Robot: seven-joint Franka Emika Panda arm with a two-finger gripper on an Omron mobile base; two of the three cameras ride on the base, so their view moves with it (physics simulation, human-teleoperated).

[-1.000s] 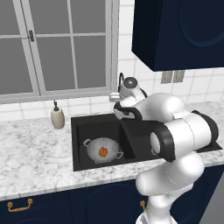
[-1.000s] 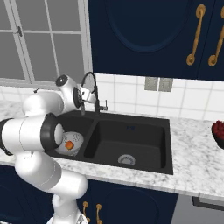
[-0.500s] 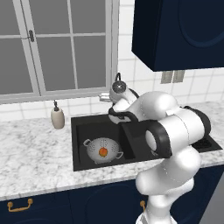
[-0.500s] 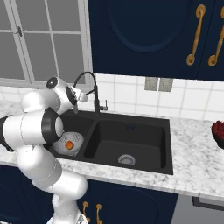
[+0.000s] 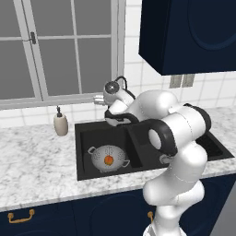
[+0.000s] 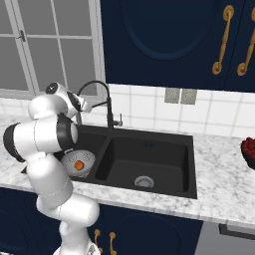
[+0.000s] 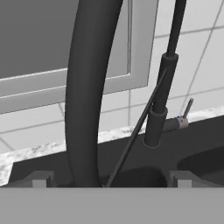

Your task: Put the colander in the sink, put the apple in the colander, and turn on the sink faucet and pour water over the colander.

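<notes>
The silver colander [image 5: 102,156] stands in the left basin of the black sink [image 5: 87,133], with the red-orange apple [image 5: 108,160] inside it. From the right base view the colander [image 6: 85,158] and apple [image 6: 78,164] sit just behind my arm, in the sink [image 6: 149,154]. The black gooseneck sink faucet [image 6: 108,102] rises behind the divider. My gripper [image 5: 99,98] is up beside the faucet's arc [image 5: 120,79], open. In the hand view the faucet's thick down-curved neck [image 7: 87,87] stands between my fingertips [image 7: 41,179], and its upright body and side lever [image 7: 187,108] lie beyond. No water shows.
A beige soap bottle [image 5: 60,123] stands on the marble counter left of the sink. A window runs behind the faucet, and dark upper cabinets [image 5: 189,32] hang to the right. A bowl of red fruit [image 6: 247,149] sits at the far right. The right basin holds a silver drain [image 6: 144,182].
My hand has swung left along the back of the sink, over to the faucet's arc. The gripper stayed open. Colander and apple have not moved.
</notes>
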